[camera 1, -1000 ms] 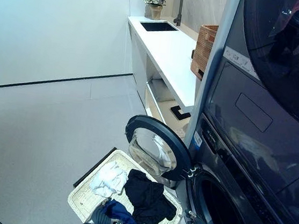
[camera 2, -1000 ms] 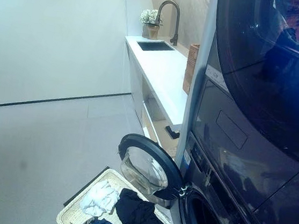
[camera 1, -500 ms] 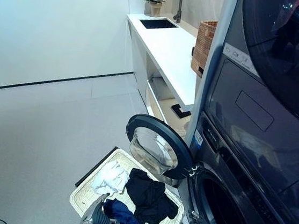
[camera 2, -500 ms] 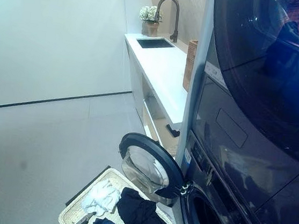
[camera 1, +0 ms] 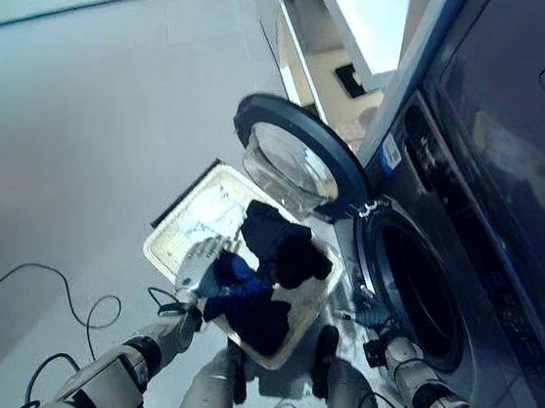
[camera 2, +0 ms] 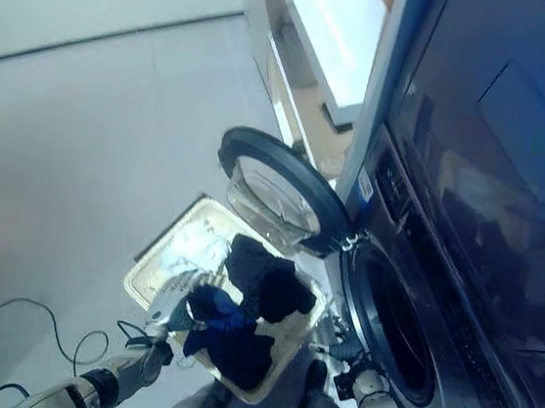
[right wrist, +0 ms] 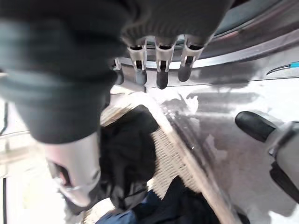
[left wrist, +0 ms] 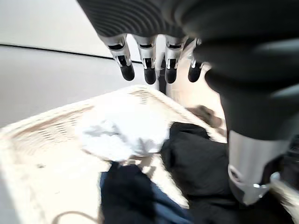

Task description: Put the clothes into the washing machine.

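The clothes lie in a shallow, rectangular woven basket [camera 1: 170, 254] of pale cream wicker that sits on the smooth grey floor [camera 1: 75, 122] just in front of the washing machine [camera 1: 466, 236]. There are three soft, crumpled heaps: a white garment [left wrist: 119, 133] bunched toward the basket's far corner, a black garment [camera 1: 282, 247] piled loosely nearest the machine, and a dark blue garment [camera 1: 251, 305] draped toward the near rim. The machine is a dark, glossy front loader with a round drum opening [camera 1: 418, 290]; its circular door [camera 1: 296, 167], a dark ring round a clear bulging window, stands swung open above the basket's far end. The left robot hand [camera 1: 198, 267] hangs over the basket's left side at the edge of the blue garment, and its wrist view shows the fingers [left wrist: 147, 70] straight and spread above the cloth, holding nothing. The right robot hand [camera 1: 370, 319] is low beside the drum opening, near the basket's right rim; its fingers [right wrist: 161, 70] likewise reach out straight and empty. Beyond the door, a white worktop [camera 1: 372, 18] with open shelving beneath runs along the wall.
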`<state>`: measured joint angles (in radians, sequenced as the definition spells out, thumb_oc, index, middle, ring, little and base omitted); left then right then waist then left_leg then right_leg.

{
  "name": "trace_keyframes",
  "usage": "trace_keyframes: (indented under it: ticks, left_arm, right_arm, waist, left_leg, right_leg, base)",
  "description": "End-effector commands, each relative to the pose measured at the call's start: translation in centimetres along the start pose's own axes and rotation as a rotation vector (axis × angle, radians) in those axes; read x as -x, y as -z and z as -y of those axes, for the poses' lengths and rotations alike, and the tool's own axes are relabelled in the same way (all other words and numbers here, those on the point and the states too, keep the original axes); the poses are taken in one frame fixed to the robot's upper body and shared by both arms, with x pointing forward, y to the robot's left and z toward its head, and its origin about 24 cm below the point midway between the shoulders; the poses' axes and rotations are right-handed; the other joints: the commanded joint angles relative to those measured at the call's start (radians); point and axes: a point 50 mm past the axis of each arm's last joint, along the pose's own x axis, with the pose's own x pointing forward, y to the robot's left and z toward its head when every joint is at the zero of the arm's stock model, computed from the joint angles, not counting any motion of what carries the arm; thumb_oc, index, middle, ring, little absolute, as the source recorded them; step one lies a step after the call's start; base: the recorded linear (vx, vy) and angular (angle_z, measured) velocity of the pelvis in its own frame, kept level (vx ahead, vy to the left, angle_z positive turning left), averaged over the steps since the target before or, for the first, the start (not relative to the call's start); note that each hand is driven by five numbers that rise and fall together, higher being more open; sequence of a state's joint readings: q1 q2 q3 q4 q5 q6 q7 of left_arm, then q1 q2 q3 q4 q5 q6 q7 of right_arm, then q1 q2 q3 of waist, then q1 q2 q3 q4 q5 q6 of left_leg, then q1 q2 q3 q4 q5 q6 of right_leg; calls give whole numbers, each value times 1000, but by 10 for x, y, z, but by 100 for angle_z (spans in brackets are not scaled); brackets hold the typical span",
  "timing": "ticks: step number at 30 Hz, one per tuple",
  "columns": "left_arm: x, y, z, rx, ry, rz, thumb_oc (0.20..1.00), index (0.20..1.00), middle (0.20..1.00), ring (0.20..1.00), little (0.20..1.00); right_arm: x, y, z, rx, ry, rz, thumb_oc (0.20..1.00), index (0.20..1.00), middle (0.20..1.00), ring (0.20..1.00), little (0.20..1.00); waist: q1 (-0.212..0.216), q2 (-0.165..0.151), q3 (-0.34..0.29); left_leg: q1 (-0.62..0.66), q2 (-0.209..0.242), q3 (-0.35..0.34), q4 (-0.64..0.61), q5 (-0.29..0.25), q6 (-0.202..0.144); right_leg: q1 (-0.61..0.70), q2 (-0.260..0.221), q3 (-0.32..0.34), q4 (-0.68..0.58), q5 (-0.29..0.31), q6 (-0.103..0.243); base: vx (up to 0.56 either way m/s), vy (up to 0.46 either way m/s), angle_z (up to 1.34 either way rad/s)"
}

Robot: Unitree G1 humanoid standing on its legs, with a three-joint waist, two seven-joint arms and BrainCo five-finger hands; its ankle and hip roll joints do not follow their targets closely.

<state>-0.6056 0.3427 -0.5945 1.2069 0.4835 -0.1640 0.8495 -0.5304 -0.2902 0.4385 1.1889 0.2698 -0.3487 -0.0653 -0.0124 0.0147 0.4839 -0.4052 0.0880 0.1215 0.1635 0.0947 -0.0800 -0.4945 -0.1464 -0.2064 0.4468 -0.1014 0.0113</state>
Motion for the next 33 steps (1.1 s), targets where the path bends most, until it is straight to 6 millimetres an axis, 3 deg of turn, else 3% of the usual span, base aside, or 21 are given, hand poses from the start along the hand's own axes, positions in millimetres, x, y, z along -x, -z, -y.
trace_keyframes:
  ticks: [1, 2, 3, 5, 7, 12, 17, 22, 33]
  left_arm:
    - [-15, 3, -19, 85, -140, -93, 1000, 1000, 1000, 1000, 1000]
    - [-17, 4, -21, 97, -147, -106, 1000, 1000, 1000, 1000, 1000]
    - [-33, 7, -40, 120, -218, -147, 1000, 1000, 1000, 1000, 1000]
    - [-39, 8, -47, 133, -254, -160, 1000, 1000, 1000, 1000, 1000]
    - [-54, 7, -68, 150, -342, -167, 1000, 1000, 1000, 1000, 1000]
    - [-79, 5, -112, 151, -492, -168, 1000, 1000, 1000, 1000, 1000]
    - [-98, 1, -147, 168, -576, -181, 1000, 1000, 1000, 1000, 1000]
    - [-109, 2, -169, 177, -587, -226, 1000, 1000, 1000, 1000, 1000]
    - [-118, 1, -183, 152, -548, -276, 1000, 1000, 1000, 1000, 1000]
  right_arm:
    - [-2, -21, -1, -71, 26, 127, 1000, 1000, 1000, 1000, 1000]
    - [-3, -24, -1, -75, 28, 136, 1000, 1000, 1000, 1000, 1000]
    - [-11, -53, 3, -104, 38, 219, 1000, 1000, 1000, 1000, 1000]
    - [-14, -64, 4, -113, 41, 250, 1000, 1000, 1000, 1000, 1000]
    - [-17, -86, 10, -131, 51, 320, 1000, 1000, 1000, 1000, 1000]
    - [-18, -120, 20, -162, 62, 436, 1000, 1000, 1000, 1000, 1000]
    - [-16, -138, 22, -175, 59, 492, 1000, 1000, 1000, 1000, 1000]
    - [-16, -144, 30, -189, 80, 503, 1000, 1000, 1000, 1000, 1000]
    - [-16, -157, 38, -247, 97, 555, 1000, 1000, 1000, 1000, 1000]
  waist:
    - [-3, -8, -41]
    - [-2, -9, -40]
    - [7, -15, -19]
    - [11, -16, -12]
    - [13, -19, 6]
    - [7, -30, 36]
    - [-5, -33, 36]
    - [-13, -32, 36]
    - [-17, -51, 36]
  left_leg:
    - [-34, -8, 37, 41, -14, -37]
    - [-42, -10, 35, 45, -15, -36]
    - [-117, -15, 16, 87, -14, -39]
    - [-142, -16, 7, 103, -15, -43]
    - [-200, -15, 4, 136, -17, -45]
    - [-294, -10, -1, 172, -14, -48]
    - [-363, -10, -7, 182, -10, -53]
    - [-418, -11, -11, 187, -2, -57]
    - [-481, -11, -16, 170, 9, -62]
  right_leg:
    - [42, 23, -32, -54, 19, 53]
    - [33, 22, -31, -47, 18, 53]
    - [-31, 16, -38, -6, 10, 53]
    - [-53, 13, -40, 10, 5, 53]
    - [-104, 7, -47, 32, 4, 51]
    - [-199, 5, -45, 64, 12, 49]
    - [-268, 5, -42, 70, 17, 51]
    - [-325, 2, -41, 81, 21, 53]
    - [-387, 6, -42, 62, 47, 60]
  base:
    - [-102, -17, 9]
    - [-117, -20, 9]
    - [-121, -18, 10]
    - [-88, -6, 7]
    - [-63, 10, 8]
    - [-39, 19, -1]
    - [-2, 27, -1]
    - [0, 40, -2]
    - [1, 3, 0]
